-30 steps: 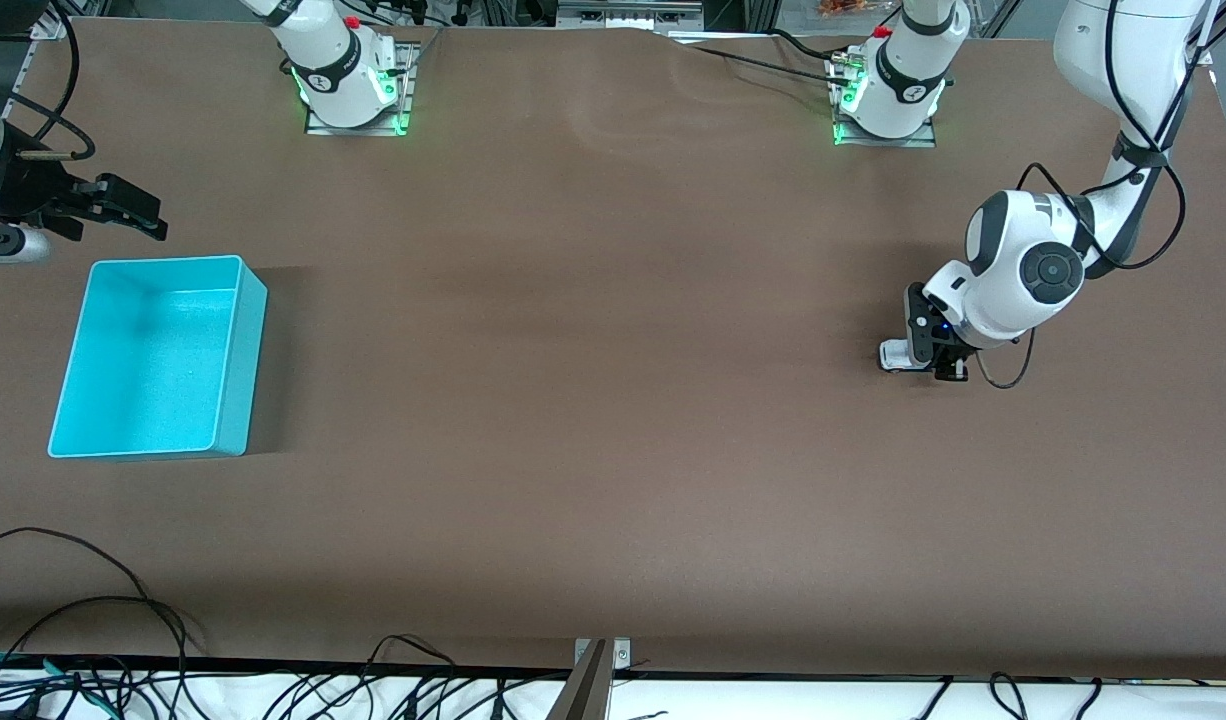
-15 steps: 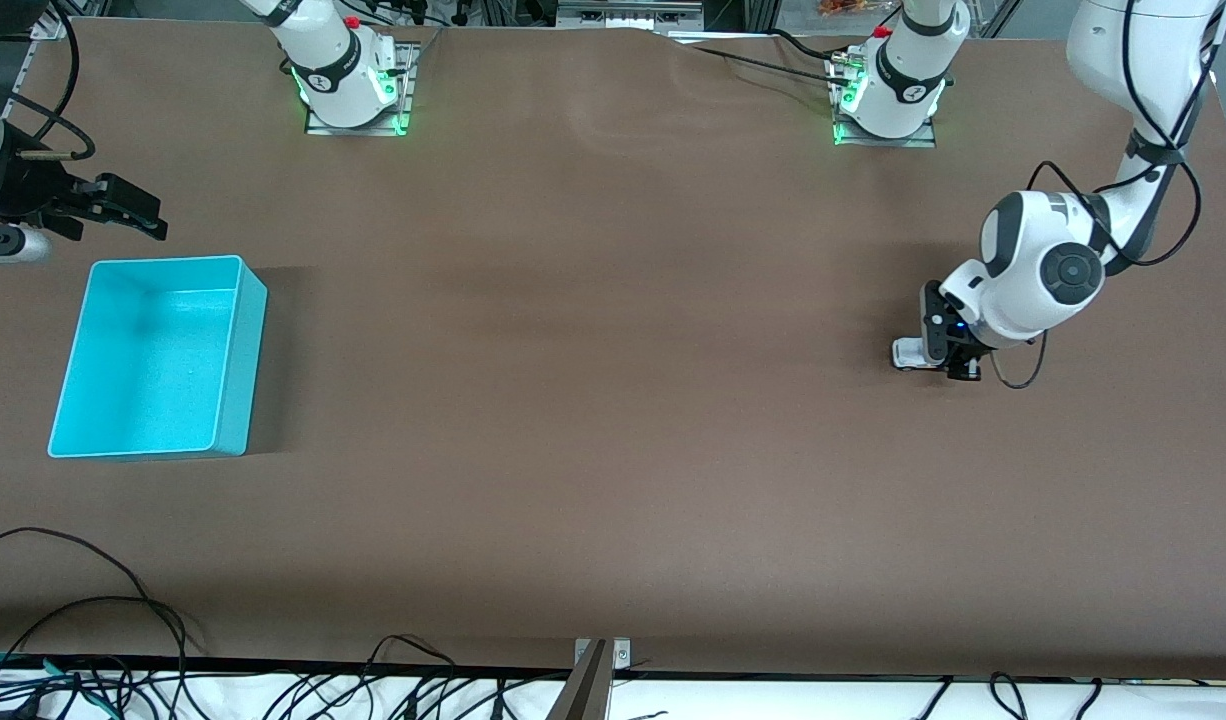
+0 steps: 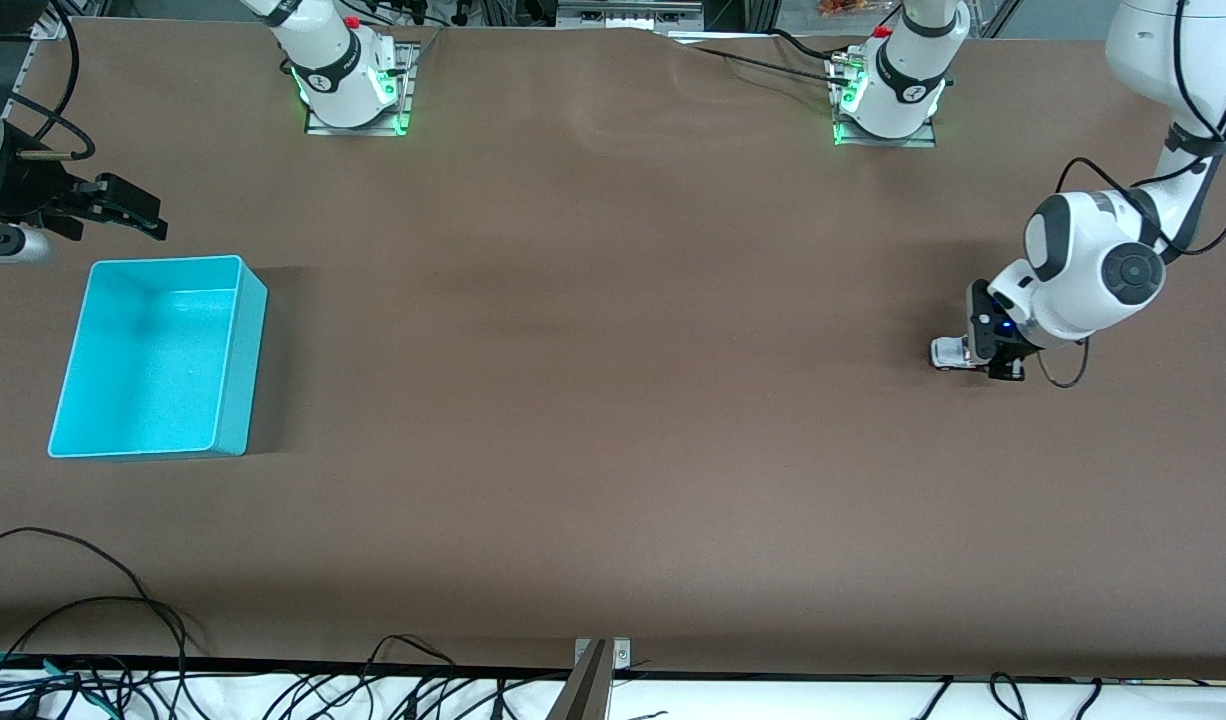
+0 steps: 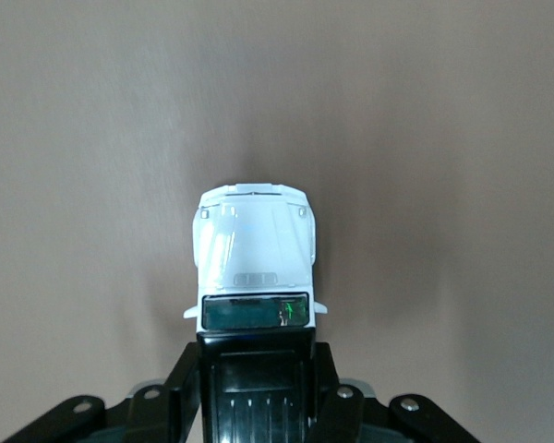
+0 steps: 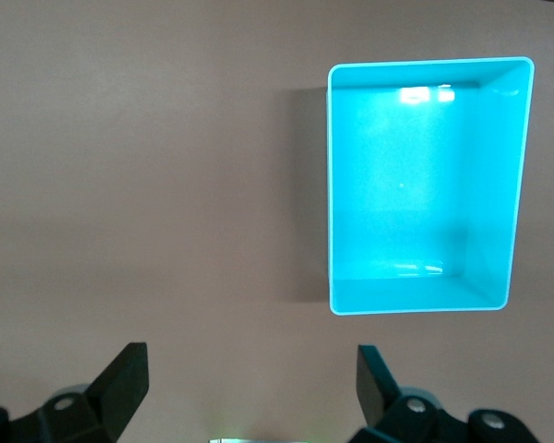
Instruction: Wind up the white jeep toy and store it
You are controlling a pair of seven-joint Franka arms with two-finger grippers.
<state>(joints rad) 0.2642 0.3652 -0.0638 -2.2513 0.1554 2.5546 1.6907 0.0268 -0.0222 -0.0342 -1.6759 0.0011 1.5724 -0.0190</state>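
The white jeep toy [image 3: 949, 352] stands on the brown table near the left arm's end. In the left wrist view its white hood [image 4: 255, 249] points away and its black roof sits between the fingers. My left gripper [image 3: 985, 358] is shut on the jeep at table level, its black fingers [image 4: 186, 383] pressed against both sides of the roof. My right gripper [image 3: 123, 210] is open and empty, up in the air just past the turquoise bin [image 3: 158, 355] at the right arm's end. The bin [image 5: 423, 185] is empty.
Black cables [image 3: 83, 640] lie along the table edge nearest the front camera. The two arm bases [image 3: 348, 80] stand at the far edge. The brown table [image 3: 593, 350] stretches bare between the jeep and the bin.
My left gripper has dragged the jeep along the table toward the left arm's end, away from the bin. The right arm has not moved.
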